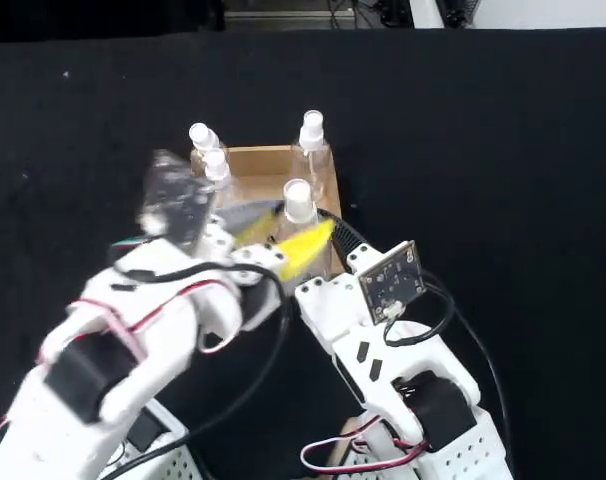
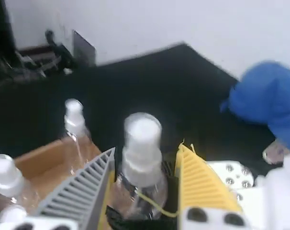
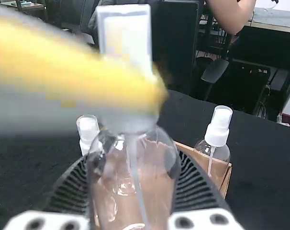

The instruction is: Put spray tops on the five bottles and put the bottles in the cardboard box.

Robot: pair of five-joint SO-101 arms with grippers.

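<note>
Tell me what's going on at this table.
The right gripper holds a clear bottle upright at the edge of the cardboard box nearest the arms. The left gripper sits open around that bottle's spray top. Four other bottles with tops on appear to stand inside the box.

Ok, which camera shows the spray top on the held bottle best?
The left wrist view: the spray top stands whole, close up. The high view shows it from above. In the right wrist view a yellow finger crosses it above the bottle.
</note>
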